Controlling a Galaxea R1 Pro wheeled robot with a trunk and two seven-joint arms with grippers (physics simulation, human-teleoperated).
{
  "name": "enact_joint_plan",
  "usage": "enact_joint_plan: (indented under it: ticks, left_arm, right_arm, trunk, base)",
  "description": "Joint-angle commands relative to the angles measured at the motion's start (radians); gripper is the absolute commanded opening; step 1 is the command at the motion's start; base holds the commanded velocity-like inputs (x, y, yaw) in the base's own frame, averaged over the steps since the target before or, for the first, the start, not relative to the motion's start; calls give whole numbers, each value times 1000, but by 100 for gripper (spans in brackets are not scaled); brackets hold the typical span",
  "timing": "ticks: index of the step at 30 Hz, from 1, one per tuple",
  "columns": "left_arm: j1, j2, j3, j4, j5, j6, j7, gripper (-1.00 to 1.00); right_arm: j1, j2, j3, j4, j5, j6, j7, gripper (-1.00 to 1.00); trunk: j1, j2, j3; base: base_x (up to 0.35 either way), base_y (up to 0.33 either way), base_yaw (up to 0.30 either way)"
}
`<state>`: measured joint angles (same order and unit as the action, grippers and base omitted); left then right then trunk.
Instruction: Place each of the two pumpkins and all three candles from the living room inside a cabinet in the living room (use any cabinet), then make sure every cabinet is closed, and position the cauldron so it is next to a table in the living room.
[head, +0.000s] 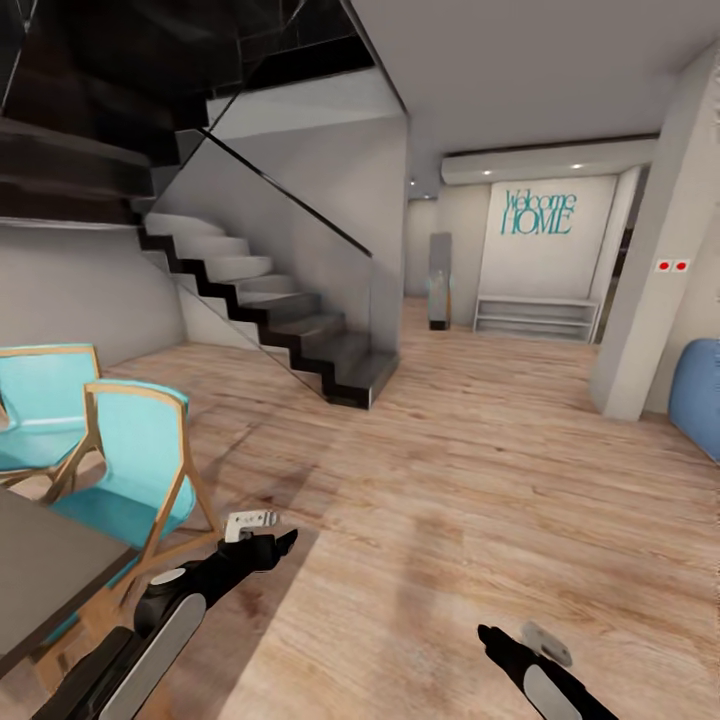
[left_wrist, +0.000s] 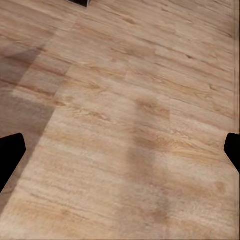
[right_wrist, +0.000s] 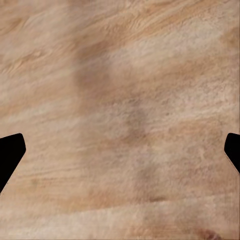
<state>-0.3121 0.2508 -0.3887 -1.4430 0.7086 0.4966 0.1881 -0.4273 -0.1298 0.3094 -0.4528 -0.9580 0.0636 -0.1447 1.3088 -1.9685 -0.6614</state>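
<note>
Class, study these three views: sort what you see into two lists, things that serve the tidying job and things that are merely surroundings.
Serving the job:
- left pincer, open, empty, over the wood floor
- right pincer, open, empty

Merely surroundings:
- two turquoise chairs
- dark tabletop
- staircase
- "Welcome HOME" wall sign
- low white shelf
- blue rounded seat at the edge

Hallway with stairs and turquoise chairs

A dark-edged staircase (head: 280, 320) with a glass balustrade rises over the wood-plank floor (head: 450, 480); two turquoise chairs (head: 130, 470) stand beside a grey tabletop (head: 40, 570), and a "Welcome HOME" sign (head: 538, 212) hangs above a low white shelf (head: 535, 318).
</note>
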Motion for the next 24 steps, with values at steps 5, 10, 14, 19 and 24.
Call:
enact_joint_plan:
  ticks: [5, 10, 14, 19, 24]
  left_arm:
    - [-1, -8, -3, -1, 6, 2, 10, 100]
    - [-1, -14, -4, 0, 5, 2, 10, 100]
    - [-1, -18, -5, 0, 5, 2, 10, 100]
    - [-1, -21, -5, 0, 5, 2, 10, 100]
    - [-1, -21, -7, 1, 5, 2, 10, 100]
  right_arm:
    - [-1, -2, 8, 0, -7, 2, -9, 100]
    - [-1, -4, -31, 0, -8, 7, -6, 100]
    - [-1, -4, -64, 1, -8, 11, -4, 100]
    - [-1, -4, -68, 2, -8, 10, -5, 100]
    - [-1, -4, -69, 2, -8, 6, -7, 100]
  trunk:
    - [0, -1, -6]
    - [0, -1, -11]
    - [0, -1, -14]
    - [0, -1, -17]
    - [0, -1, -21]
  base:
    - [303, 0, -218]
    - [191, 0, -242]
    - [35, 0, -252]
    - [3, 0, -253]
    - [0, 0, -254]
